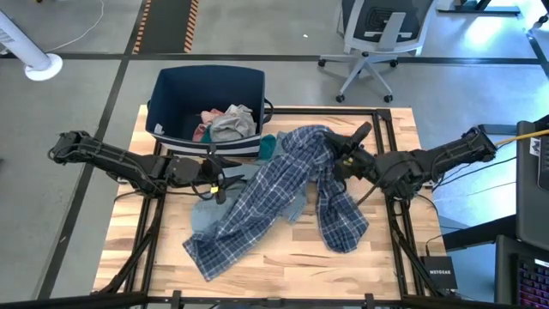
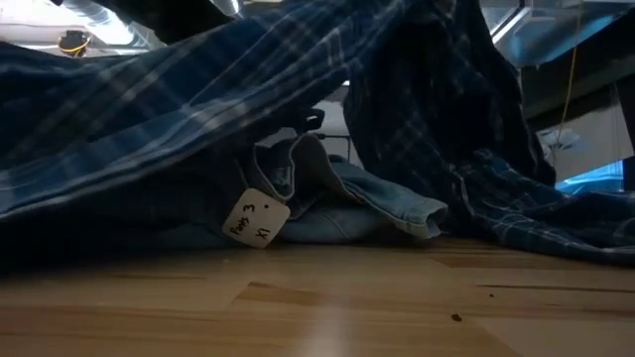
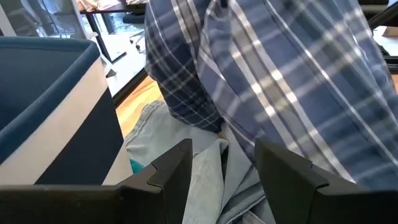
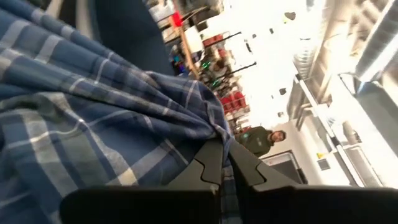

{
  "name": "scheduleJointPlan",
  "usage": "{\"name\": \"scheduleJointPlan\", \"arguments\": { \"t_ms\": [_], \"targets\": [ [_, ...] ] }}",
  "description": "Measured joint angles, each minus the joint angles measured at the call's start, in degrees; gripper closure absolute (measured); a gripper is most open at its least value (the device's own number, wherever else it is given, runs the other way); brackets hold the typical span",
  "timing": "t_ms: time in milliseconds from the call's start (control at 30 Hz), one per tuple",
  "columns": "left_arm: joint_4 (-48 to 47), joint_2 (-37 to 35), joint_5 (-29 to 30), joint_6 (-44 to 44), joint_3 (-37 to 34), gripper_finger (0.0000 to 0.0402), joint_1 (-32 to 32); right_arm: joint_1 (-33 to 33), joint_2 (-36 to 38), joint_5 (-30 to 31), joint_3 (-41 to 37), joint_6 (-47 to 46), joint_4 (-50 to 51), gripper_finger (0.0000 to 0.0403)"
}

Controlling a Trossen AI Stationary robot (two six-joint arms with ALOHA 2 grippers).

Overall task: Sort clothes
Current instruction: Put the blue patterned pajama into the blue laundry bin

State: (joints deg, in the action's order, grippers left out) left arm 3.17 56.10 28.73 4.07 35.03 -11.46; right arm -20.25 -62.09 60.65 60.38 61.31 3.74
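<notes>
Your large blue-white plaid cotton shirt (image 1: 274,202) sprawls across the wooden table, just in front of the dark blue rectangular fabric bin (image 1: 206,90), where a few pale and pink pieces (image 1: 225,123) already lie. You have its collar end pinched tight in the right gripper (image 4: 225,163), lifted to the bin's right, probably to peel it clear. Your left gripper (image 3: 221,168) hangs empty, fingers parted, beside the bin, over the light grey-blue garment (image 3: 186,143) it seems lined up to take.

Dark blue bin (image 1: 184,90), office chair (image 1: 375,39)
</notes>
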Motion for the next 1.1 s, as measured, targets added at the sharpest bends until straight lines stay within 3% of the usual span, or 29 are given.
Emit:
{"name": "scheduleJointPlan", "arguments": {
  "t_ms": [233, 600, 867, 1100],
  "targets": [
    [-2.49, -0.78, 0.03, -0.12, 0.01, 0.0233, -0.72, 9.31, 0.05, -11.99, 0.00, 5.82, -8.72, 0.0394],
    [-9.68, -10.65, 0.11, 1.59, 2.37, 0.0233, -3.29, 24.19, -3.99, -29.20, 6.67, 0.34, -9.25, 0.0394],
    [-3.94, -14.60, 0.86, -5.08, 2.43, 0.0233, -6.37, 29.23, -17.46, -34.75, 22.31, -1.04, -1.17, 0.0393],
    [3.95, -14.86, 0.97, -12.02, 2.45, 0.0233, -8.24, 33.37, -33.81, -40.70, 46.98, -2.28, 5.76, 0.0393]
  ]
}}
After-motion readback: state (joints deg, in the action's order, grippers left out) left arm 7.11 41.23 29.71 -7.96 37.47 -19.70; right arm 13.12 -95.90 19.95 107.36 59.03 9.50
